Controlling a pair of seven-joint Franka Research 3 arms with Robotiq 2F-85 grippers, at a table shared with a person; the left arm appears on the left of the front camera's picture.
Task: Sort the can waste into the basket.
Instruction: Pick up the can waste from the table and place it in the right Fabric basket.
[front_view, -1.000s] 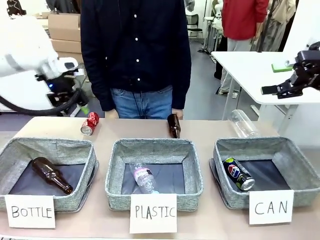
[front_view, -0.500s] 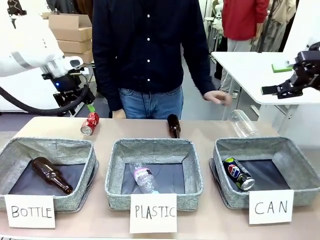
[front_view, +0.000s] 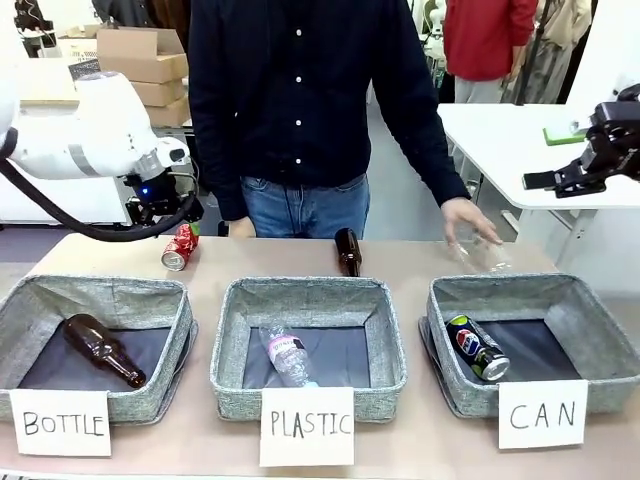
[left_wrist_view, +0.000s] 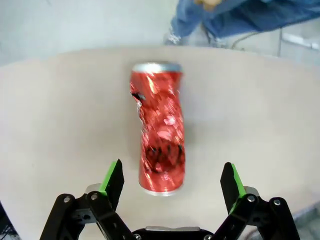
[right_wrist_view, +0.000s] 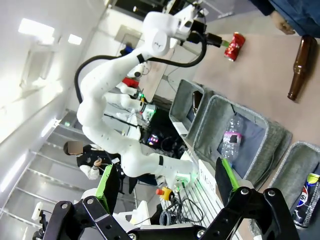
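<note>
Our left gripper (left_wrist_view: 172, 171) hangs over the dented red can (left_wrist_view: 157, 130), its green-padded fingers spread wide to either side of the can's near end and touching nothing. The can lies on its side on the desk (left_wrist_view: 55, 120), at the far edge behind the basket lettered BOTTLE (front_view: 100, 290). As we judge it, the descent should be straight, with the can centred between the pads. A squeeze across the crumpled waist should be gentle, since thin creased metal may buckle or slide. We would then lift it above the fabric walls and carry it across to the basket lettered CAN (front_view: 465, 395), where the dark blue can (front_view: 477, 347) lies. A person's hand (front_view: 470, 215) rests near that basket, so the route needs care. Our right gripper (front_view: 560, 178) waits raised, spread and empty.
</note>
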